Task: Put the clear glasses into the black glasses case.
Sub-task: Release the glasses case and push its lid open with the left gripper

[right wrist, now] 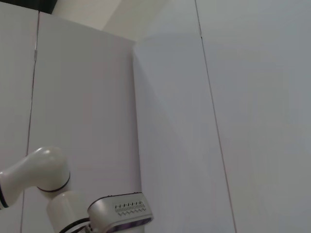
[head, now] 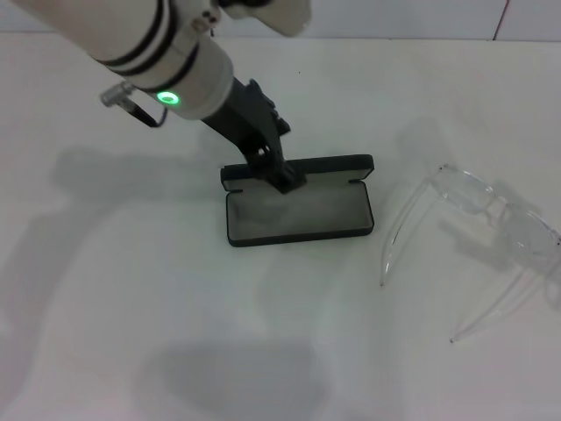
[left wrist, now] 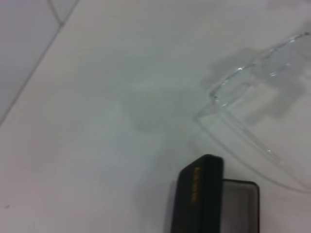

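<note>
The black glasses case (head: 302, 215) lies open in the middle of the white table, grey lining up and its lid standing at the back. My left gripper (head: 285, 181) reaches down from the upper left and is closed on the lid's top edge, one finger coming down over the inner side. The left wrist view shows the lid (left wrist: 197, 194) edge-on with gold lettering. The clear glasses (head: 478, 206) rest on the table to the right of the case, arms unfolded toward the front, apart from the case; the left wrist view also catches the glasses (left wrist: 252, 97). My right gripper is out of view.
The white left arm (head: 166, 61) with a green light crosses the upper left above the table. The right wrist view looks at a pale wall panel (right wrist: 218, 97) and a white robot link (right wrist: 43, 170).
</note>
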Tool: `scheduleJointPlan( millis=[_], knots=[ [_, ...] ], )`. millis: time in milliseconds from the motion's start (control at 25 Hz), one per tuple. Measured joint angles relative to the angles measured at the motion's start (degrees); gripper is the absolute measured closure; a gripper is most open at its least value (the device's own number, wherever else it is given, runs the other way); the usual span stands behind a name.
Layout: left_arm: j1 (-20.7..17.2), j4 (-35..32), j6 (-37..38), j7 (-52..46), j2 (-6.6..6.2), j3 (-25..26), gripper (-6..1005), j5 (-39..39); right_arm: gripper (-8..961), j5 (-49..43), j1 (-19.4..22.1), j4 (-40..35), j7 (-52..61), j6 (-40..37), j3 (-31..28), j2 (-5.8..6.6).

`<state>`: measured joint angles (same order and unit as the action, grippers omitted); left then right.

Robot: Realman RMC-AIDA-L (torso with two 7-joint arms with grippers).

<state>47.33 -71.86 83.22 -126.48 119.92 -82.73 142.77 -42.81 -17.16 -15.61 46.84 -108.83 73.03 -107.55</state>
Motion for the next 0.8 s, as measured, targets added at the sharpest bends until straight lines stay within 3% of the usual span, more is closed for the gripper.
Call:
scheduleJointPlan(
  millis=[320, 800],
  knots=[
    [0.7, 5.8, -7.5, -1.1, 0.05, -7.5, 264, -0.1, 81, 0.0, -0.1, -0.3, 0.0, 0.5, -0.1, -0.11],
    [2.5, 11.7, -12.7, -1.2, 0.02, -9.1, 309, 0.5, 80, 0.0, 0.0, 0.0, 0.0, 0.7, -0.1, -0.28]
  ],
)
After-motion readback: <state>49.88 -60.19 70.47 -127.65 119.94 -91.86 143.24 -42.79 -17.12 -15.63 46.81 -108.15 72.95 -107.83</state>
